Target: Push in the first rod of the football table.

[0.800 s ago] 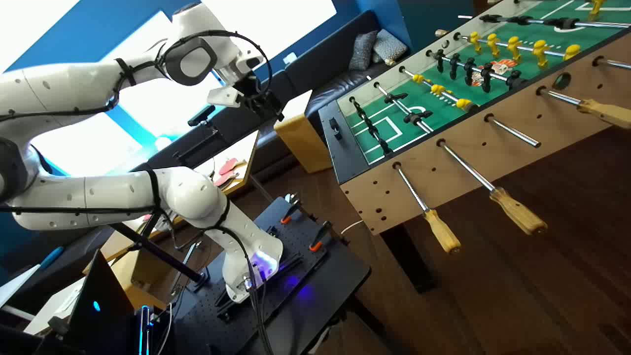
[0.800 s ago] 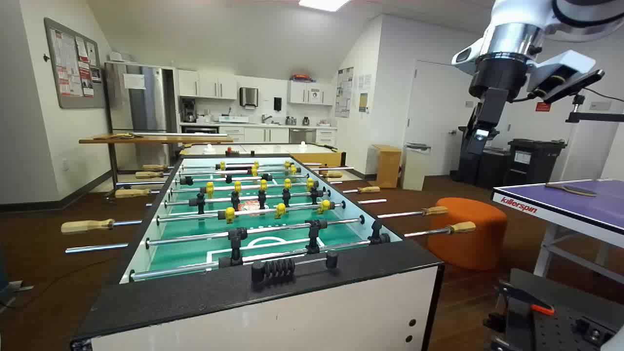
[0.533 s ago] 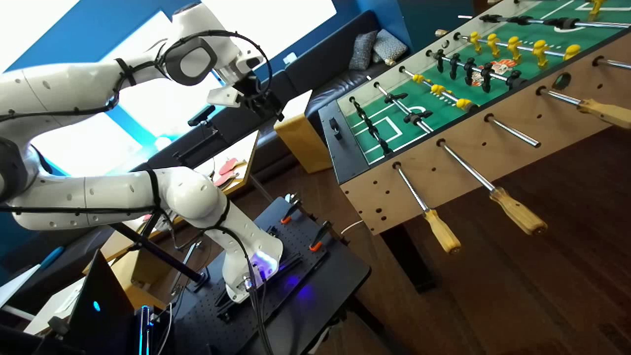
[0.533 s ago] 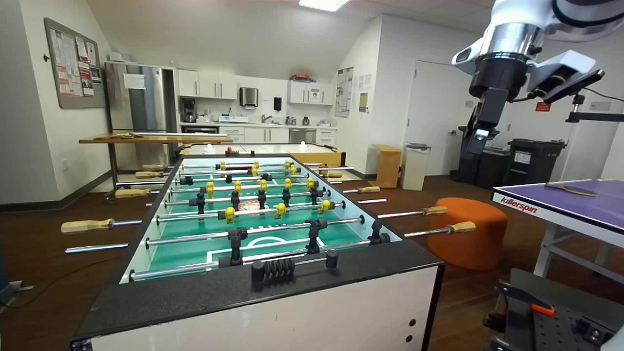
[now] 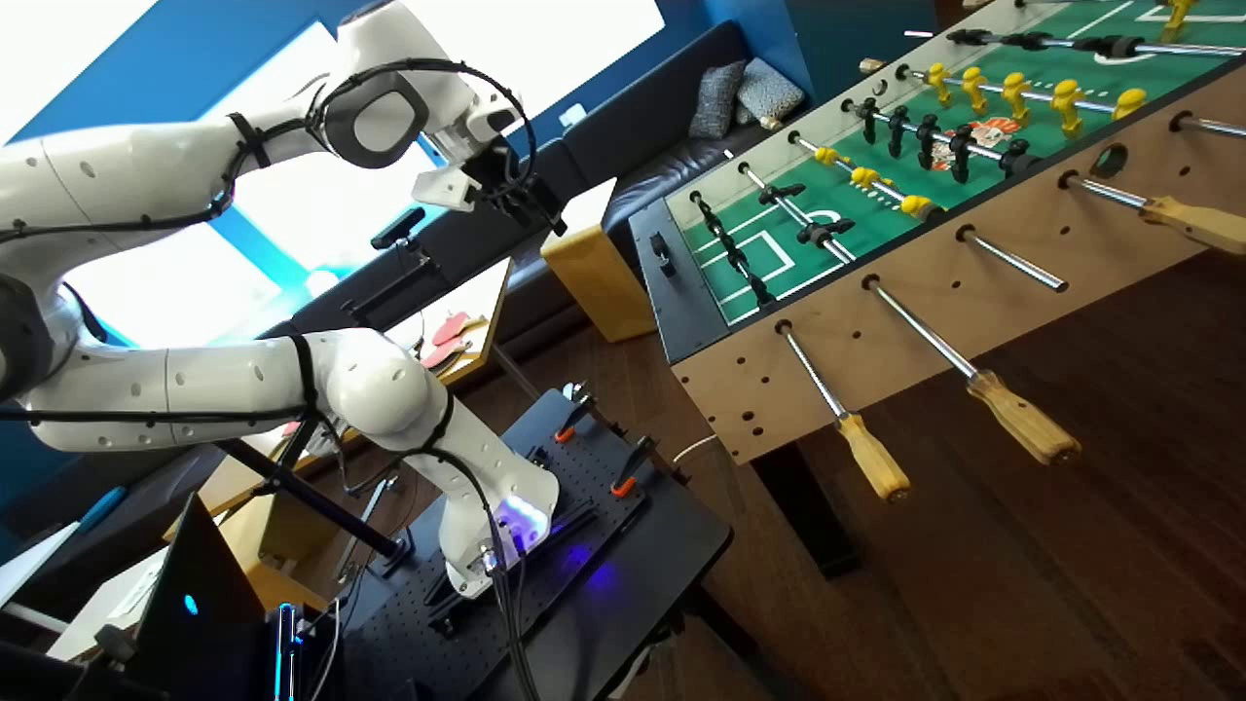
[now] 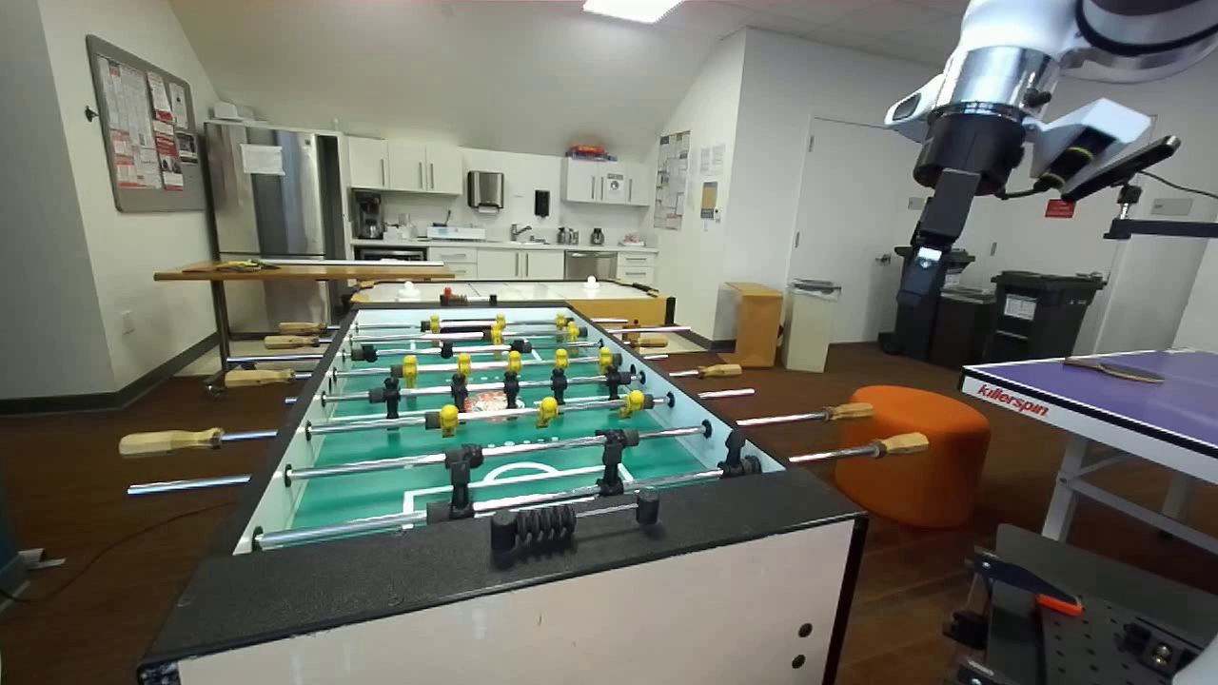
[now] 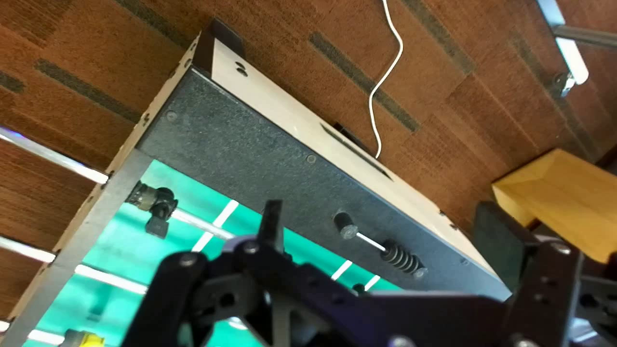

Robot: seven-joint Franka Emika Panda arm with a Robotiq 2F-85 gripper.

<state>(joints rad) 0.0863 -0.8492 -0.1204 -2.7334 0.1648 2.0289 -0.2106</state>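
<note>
The football table (image 5: 954, 321) has a green pitch, light sides and dark and yellow figures; it shows in both exterior views and the wrist view. The first rod (image 5: 813, 370) is at the end nearest me. It sticks well out from the side panel with its tan handle (image 5: 873, 456). In an exterior view that handle (image 6: 901, 444) points right. In the wrist view the bare rod (image 7: 53, 156) enters the side at left; its handle is out of view. My gripper (image 7: 385, 226) is open and empty, fingers wide apart, above the table's end, away from the rod (image 6: 925, 262).
The neighbouring rod handle (image 5: 1022, 417) sticks out beside the first one. The score counter (image 7: 378, 243) sits on the black end board. My base stands on a black cart (image 5: 672, 545). An orange stool (image 6: 913, 485) and a purple table (image 6: 1132, 390) stand nearby.
My gripper has shifted and tilted slightly, a little left and down in one exterior picture and a little right in another. The football table and its rods have not moved.
</note>
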